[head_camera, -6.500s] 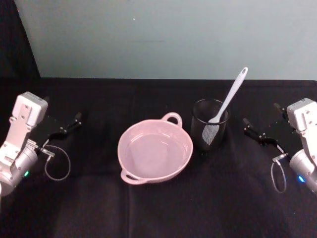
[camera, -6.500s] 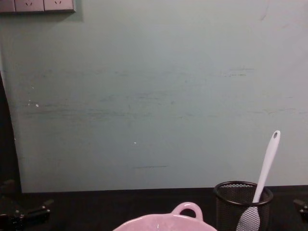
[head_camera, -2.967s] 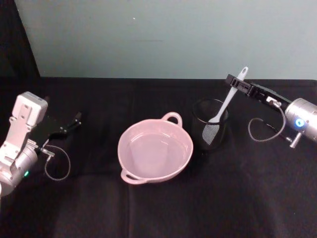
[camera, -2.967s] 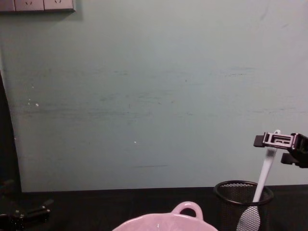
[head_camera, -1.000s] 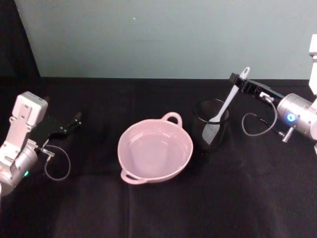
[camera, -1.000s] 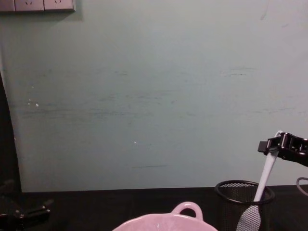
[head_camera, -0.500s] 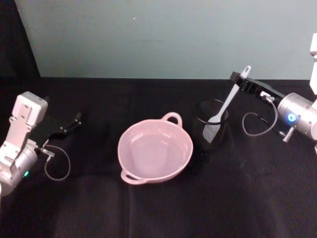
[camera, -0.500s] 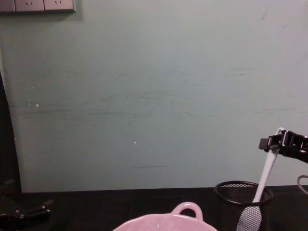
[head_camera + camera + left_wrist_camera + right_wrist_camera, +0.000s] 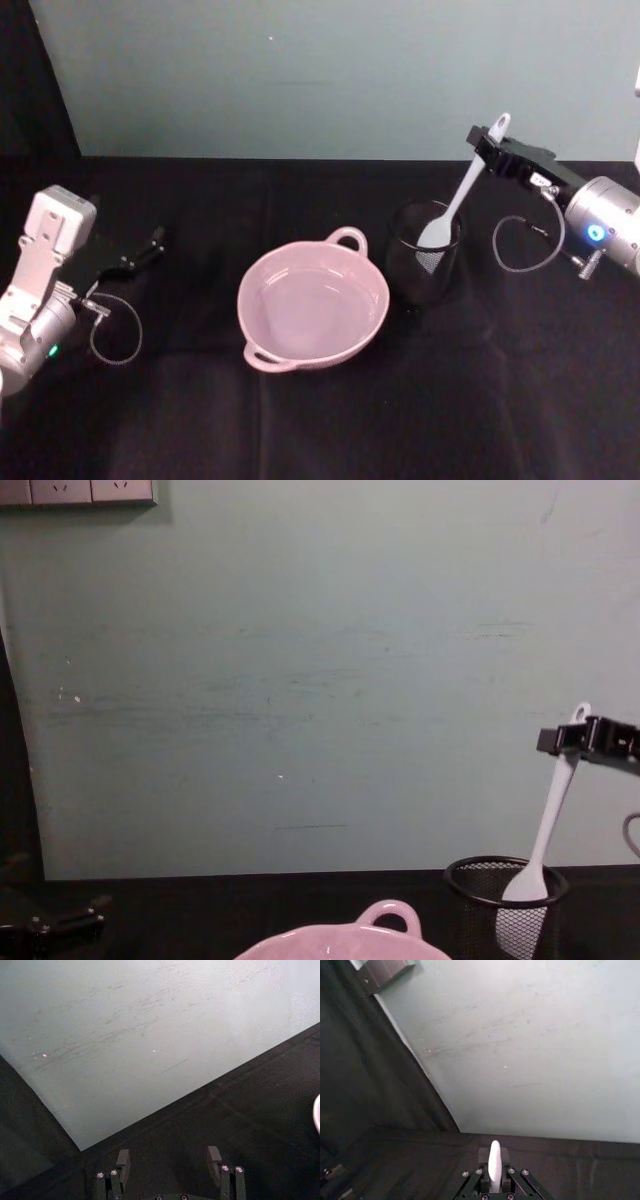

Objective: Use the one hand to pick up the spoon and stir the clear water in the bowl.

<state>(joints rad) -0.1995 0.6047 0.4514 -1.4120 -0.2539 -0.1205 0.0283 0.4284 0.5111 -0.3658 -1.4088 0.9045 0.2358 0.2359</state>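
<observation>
Black table [image 9: 330, 420]. Pink bowl [image 9: 313, 307] at centre, holding clear water. Right arm reaches in from right, wrist raised. Right gripper [image 9: 488, 140] clamped on spoon [image 9: 460, 195] handle near its holed end. Mesh cup [image 9: 424, 265] just right of bowl; chest view puts spoon blade half below cup rim. Left gripper [image 9: 169, 1157] parked far left, fingers apart. Small white label on right gripper, unreadable.

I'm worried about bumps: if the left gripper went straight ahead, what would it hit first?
Probably just the wall. The left gripper faces black table; the bowl sits off to the side.
</observation>
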